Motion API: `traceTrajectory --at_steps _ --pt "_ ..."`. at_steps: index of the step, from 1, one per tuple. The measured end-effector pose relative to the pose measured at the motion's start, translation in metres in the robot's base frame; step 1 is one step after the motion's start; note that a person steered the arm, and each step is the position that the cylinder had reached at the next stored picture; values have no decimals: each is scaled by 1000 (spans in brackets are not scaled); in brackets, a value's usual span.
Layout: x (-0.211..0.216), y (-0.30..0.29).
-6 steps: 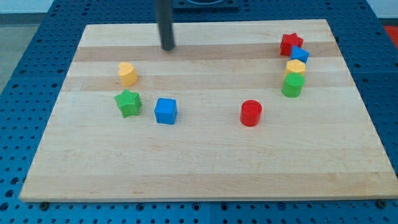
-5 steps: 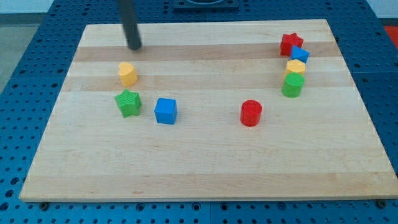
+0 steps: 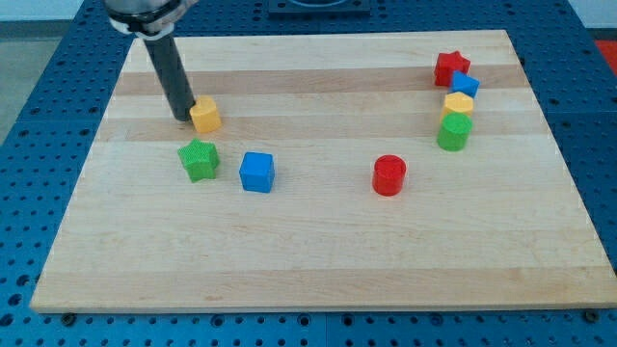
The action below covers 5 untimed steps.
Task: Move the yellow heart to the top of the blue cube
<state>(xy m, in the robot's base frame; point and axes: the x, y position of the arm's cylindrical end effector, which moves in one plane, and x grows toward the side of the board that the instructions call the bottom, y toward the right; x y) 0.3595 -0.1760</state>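
Observation:
The yellow heart lies on the wooden board's left part, above the green star. The blue cube sits to the right of the green star, below and right of the heart. My tip rests against the heart's left side. The dark rod rises from there toward the view's top left.
A red cylinder stands near the board's middle right. At the upper right a red star, a small blue block, a yellow block and a green block form a tight column. The board lies on a blue perforated table.
My tip moved from the board's top middle leftward and down to the yellow heart's left side. The heart has shifted slightly to the right. The other blocks stayed put.

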Motion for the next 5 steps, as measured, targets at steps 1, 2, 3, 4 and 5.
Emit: traceTrajectory --at_steps 1,2,3,4,5 --pt "0 16" --pt "0 39" --pt "0 62" --pt "0 81" --pt "1 95"
